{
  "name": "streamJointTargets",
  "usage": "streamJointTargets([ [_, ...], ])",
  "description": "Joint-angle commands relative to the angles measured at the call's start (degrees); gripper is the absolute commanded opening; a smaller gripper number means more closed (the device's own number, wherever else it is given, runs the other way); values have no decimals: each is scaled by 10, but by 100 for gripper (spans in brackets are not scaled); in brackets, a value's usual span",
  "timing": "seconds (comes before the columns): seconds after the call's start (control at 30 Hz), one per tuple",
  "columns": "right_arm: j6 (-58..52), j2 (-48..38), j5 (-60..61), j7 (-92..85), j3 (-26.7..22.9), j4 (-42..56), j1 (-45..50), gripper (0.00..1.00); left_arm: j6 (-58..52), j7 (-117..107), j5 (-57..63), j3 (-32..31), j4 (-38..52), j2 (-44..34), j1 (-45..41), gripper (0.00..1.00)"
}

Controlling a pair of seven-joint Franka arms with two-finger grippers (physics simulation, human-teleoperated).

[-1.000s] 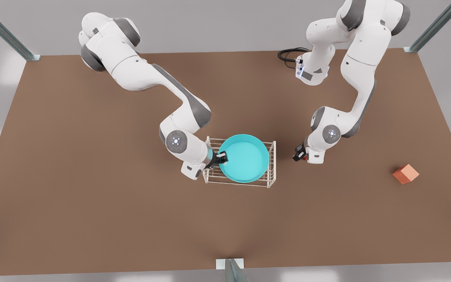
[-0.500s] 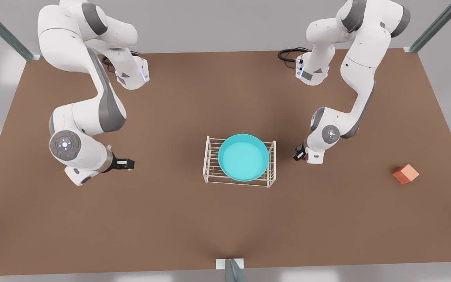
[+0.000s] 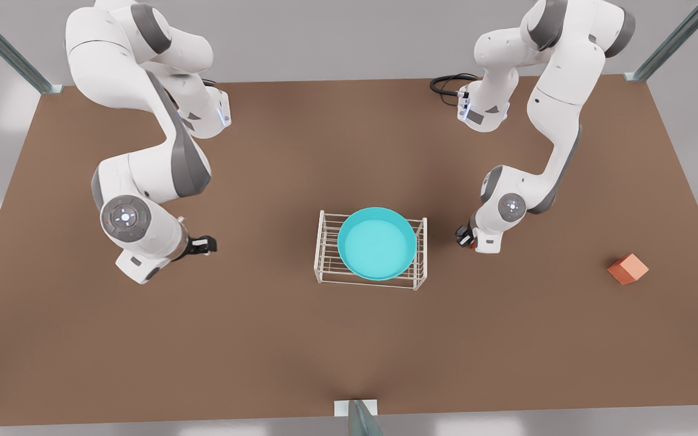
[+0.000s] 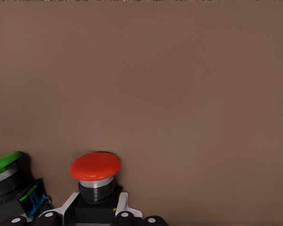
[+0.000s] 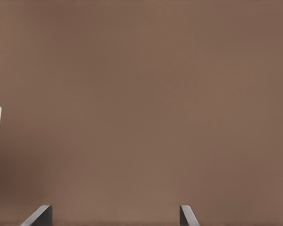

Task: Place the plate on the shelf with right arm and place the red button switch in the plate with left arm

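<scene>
- The fingers (image 5: 39, 215) of the right gripper (image 3: 206, 244) stand wide apart with nothing between them. This gripper hangs low over the brown table (image 3: 349, 351) at the front view's left, well apart from the shelf (image 3: 325, 257), and its tips point toward the shelf.
- In the right wrist view, bare table lies beyond the open tips and a white rod of the shelf shows at the border.
- The shelf stands in the middle of the table. The plate (image 3: 377, 243) rests flat on its top grid, nearer to the end at the front view's right, and nothing lies inside it.
- The left gripper (image 3: 463, 236) is down at the table just beside the shelf, on the front view's right of it.
- In the left wrist view its fingers (image 4: 124, 208) are closed on the black body of the red button switch (image 4: 95, 165), one finger on each side. The red cap sticks out beyond the tips.
- A similar switch with a green cap (image 4: 4, 165) stands just beside the red one, outside the fingers.
- An orange cube (image 3: 628, 268) lies far to the front view's right, apart from both arms.
</scene>
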Motion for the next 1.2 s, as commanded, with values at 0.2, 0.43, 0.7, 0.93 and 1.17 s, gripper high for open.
streamJointTargets([
  [0.2,1,1,1,-39,0,1,0,100,-40,-15,-2,1,8,-38,9,49],
  [0.43,1,0,1,-40,2,1,2,100,-198,-16,-5,-2,83,-83,9,49],
  [0.7,2,1,1,-41,0,1,1,100,-382,-42,-44,-30,228,-91,-6,49],
  [0.93,-2,1,1,-41,1,1,1,100,-449,-186,-96,-41,370,-62,-83,49],
  [1.17,0,1,0,-41,0,0,0,100,-427,-350,-97,-41,532,49,-170,49],
])
